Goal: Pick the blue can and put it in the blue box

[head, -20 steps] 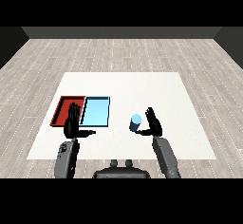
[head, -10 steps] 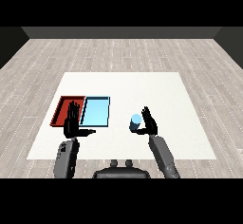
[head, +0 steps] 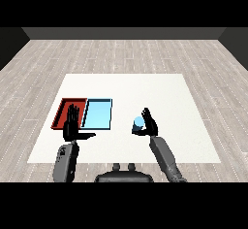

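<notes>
The small light blue cylindrical can (head: 138,124) is standing just left of your open right hand (head: 149,124) — the black fingers are still mostly straight at its right side with the thumb closing in below, so the pick is not yet in hand. The can is still resting on the white table (head: 160,89). It is standing just right of the light blue rectangular tray (head: 98,101), near it but not over it, with a strip of bare table showing between the two.

So you are partway along: the grasp is not yet done, and the lift, the carry across and the release into the tray are left.

Your left hand (head: 72,126) is holding nothing — fingers straight and pointing up, thumb jutting out to the side, parked over the near edge of the red rectangular tray (head: 65,107) that is lying side by side with the blue one. That thumb is reaching toward the blue tray's near left corner, so I would be watching that side as the can comes over.

Room looks generous — nothing is standing in the path between can and tray. The tray's raised rim is the one edge to clear, so I would be carrying high enough to pass over its right wall before lowering.
</notes>
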